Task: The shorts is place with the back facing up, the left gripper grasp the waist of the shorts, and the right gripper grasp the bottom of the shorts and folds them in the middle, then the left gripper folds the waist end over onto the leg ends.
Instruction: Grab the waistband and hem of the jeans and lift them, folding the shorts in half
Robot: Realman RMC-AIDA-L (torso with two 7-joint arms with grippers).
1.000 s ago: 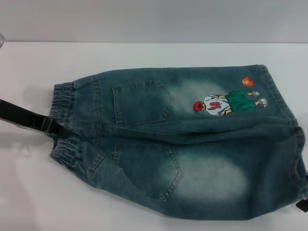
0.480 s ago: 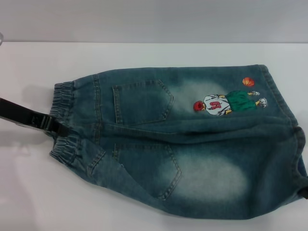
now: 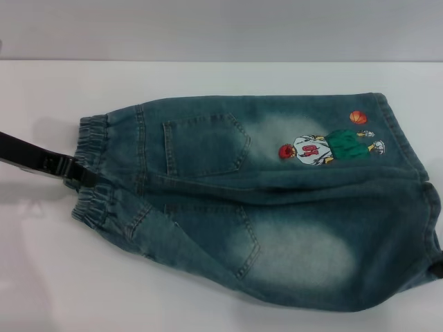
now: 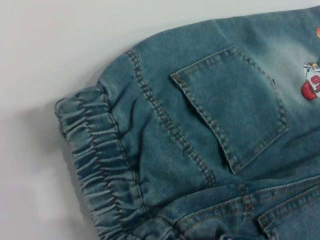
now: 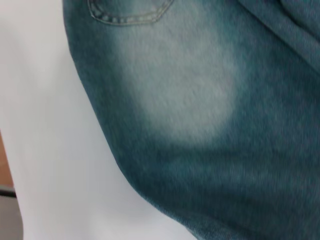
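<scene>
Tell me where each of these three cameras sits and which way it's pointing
Head view: high on the robot, looking down at the shorts on the white table; left gripper at the waistband, right gripper at the leg end.
Left wrist view: close above the waistband and back pocket; no robot part shows.
Right wrist view: close over a faded leg; no robot part shows.
Shared: the cartoon patch, head and left wrist.

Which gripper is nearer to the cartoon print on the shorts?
The right gripper, though not by much. It is at the leg hem, at the nearer leg, while the print is on the farther leg by that hem. The left gripper is at the waistband, at the shorts' opposite end.
</scene>
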